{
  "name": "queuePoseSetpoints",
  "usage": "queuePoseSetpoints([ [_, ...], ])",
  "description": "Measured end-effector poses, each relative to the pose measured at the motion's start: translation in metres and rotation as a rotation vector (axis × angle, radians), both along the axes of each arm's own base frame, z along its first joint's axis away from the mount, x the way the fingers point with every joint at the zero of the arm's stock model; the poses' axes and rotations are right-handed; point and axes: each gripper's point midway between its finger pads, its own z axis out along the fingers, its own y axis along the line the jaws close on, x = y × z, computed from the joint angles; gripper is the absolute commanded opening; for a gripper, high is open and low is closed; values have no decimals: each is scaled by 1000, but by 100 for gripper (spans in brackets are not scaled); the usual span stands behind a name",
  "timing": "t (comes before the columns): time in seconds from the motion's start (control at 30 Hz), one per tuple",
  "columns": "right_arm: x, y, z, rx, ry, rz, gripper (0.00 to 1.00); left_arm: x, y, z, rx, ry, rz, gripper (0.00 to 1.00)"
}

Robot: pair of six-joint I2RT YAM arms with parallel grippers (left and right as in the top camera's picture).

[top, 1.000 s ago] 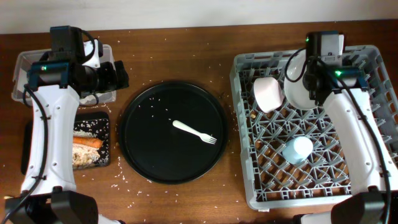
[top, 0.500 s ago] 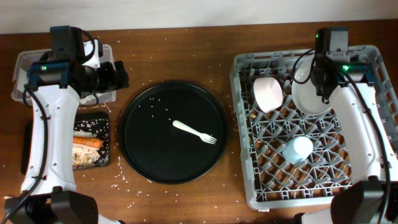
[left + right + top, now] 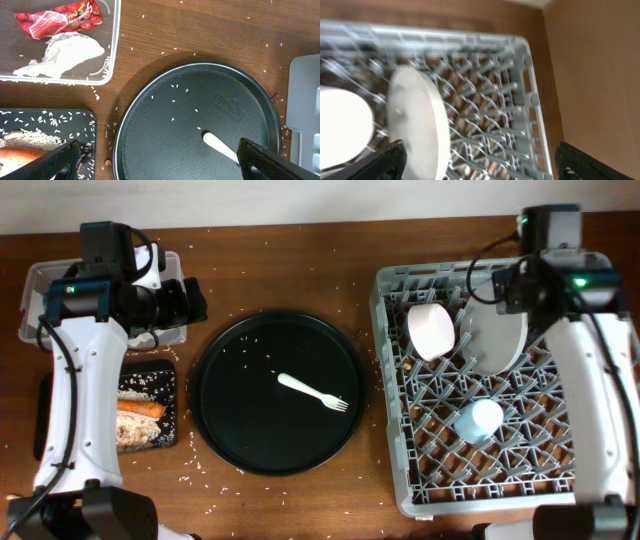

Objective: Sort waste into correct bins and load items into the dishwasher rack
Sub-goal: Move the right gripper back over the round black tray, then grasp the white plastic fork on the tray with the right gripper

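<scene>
- Fork (image 3: 313, 392) lay right and near of left claw (image 3: 193, 299), handle far-left, tines near-right; left arm nearer.
- Both claws spread; right claw (image 3: 505, 288) over plate (image 3: 492, 340).

ITEM: table (image 3: 280, 270). Wood, dark red-brown, fine grain, matte finish; fills nearly whole overhead view. Far edge runs L–R w/ slight slant.
BEHIND: wall (image 3: 300, 198). Plain pale strip along top of view.
LIGHT: even, diffuse; shadows soft.
NOTE: right wrist view blurred, surface reads lighter tan; can't tell if same top.
</scene>
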Motion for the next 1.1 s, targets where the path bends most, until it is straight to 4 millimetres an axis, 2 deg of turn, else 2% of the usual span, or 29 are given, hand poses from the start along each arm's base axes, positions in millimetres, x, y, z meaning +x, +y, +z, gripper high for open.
queuePoseSetpoints([
  [0.07,-3,24,18,93,-44,84,89,0,0,0,0,0,0,99],
  [0.1,-2,53,21,176,-56,181,88,0,0,0,0,0,0,99],
  [0.17,0,103,14,290,-32,329,89,0,0,0,0,0,0,99],
  [0.2,0,149,5,362,9,454,89,0,0,0,0,0,0,99],
  [0.23,-4,189,-8,401,64,557,89,0,0,0,1,0,0,99],
  [0.27,-12,231,-29,407,151,668,89,0,0,0,1,0,1,99],
  [0.33,-22,273,-58,401,252,772,89,0,0,0,1,0,1,99],
  [0.37,-28,297,-82,389,327,822,88,0,1,0,3,0,1,99],
  [0.4,-37,322,-117,376,429,871,88,0,1,0,3,0,2,99],
  [0.5,-54,351,-170,359,580,914,82,0,1,0,3,0,1,99],
  [0.63,-73,373,-218,331,704,947,72,0,1,0,3,0,2,99],
  [0.77,-80,373,-253,312,793,929,62,0,1,0,3,0,2,99],
  [0.9,-87,367,-266,304,839,913,60,0,1,0,3,0,2,99],
  [0.97,-93,361,-274,299,862,902,56,0,1,0,3,0,1,99],
  [1.1,-88,358,-277,301,851,895,36,0,1,0,3,0,1,99],
])
